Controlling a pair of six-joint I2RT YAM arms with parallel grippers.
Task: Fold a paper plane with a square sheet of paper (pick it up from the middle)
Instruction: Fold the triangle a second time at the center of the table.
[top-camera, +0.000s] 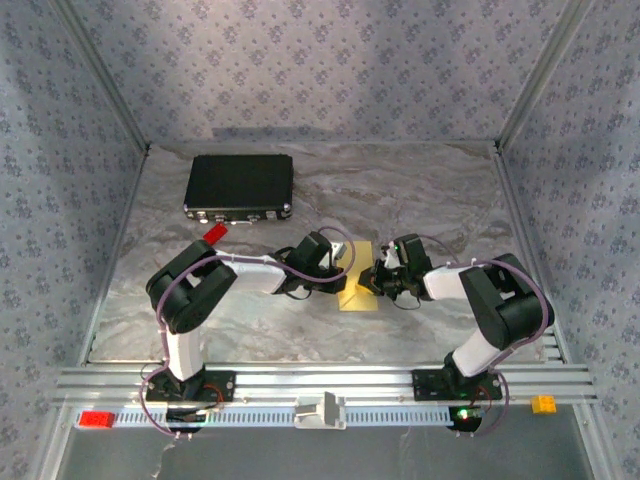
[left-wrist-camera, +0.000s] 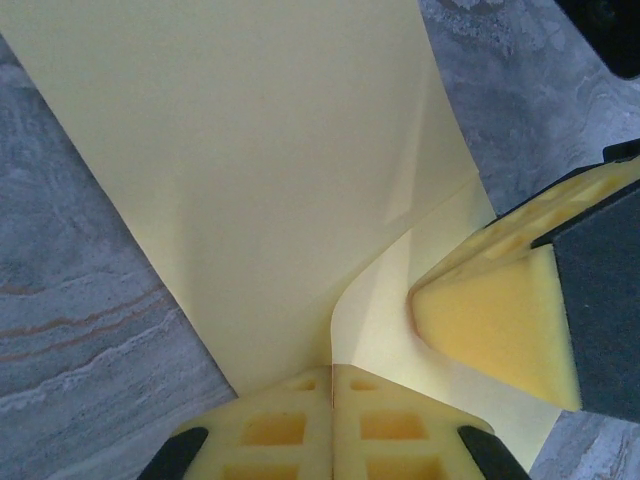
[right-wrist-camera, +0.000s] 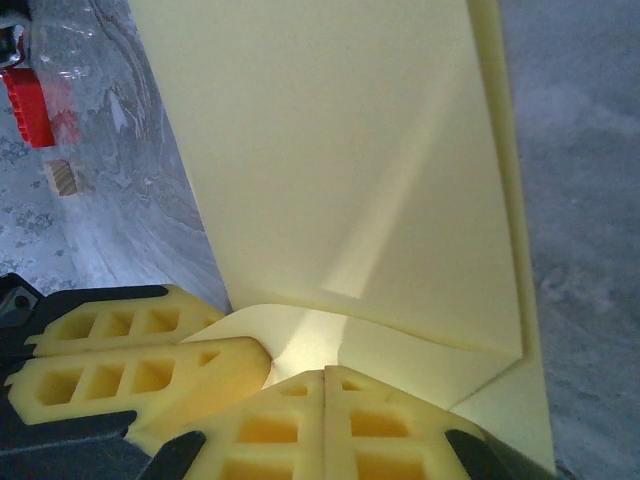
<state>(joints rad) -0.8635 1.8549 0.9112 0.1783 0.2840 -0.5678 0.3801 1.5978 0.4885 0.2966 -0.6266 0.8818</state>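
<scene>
Near rail (top-camera: 330, 385), top view: 1 red block (top-camera: 97, 418) at the left end, 1 orange block (top-camera: 543, 403) at the right end, 1 white bracket (top-camera: 320, 410) in the middle.

Mid-table: 1 sheet of paper (top-camera: 357, 298), pale yellow, partly folded, lying between the 2 grippers. Left gripper (top-camera: 343, 264) comes in from the left and right gripper (top-camera: 380, 278) from the right, tips close together over the sheet.

Left wrist view: own pads pressed flat together, with a raised fold of the sheet running into their seam, so clenched on the paper. The right gripper's foam fingers (left-wrist-camera: 490, 320) sit just beside, on the sheet.

Right wrist view: own pads likewise clamped, with the curled paper edge between them. The left gripper's fingers (right-wrist-camera: 130, 360) are at the sheet's left edge. Creases and a turned-over flap read clearly here. It also shows 1 tan block (right-wrist-camera: 62, 178) near 1 red brick (right-wrist-camera: 30, 105).

Farther back, top view: the red brick lies on the table just in front of 1 black case (top-camera: 240, 187). The case is the one container, lid closed, contents cannot tell.
</scene>
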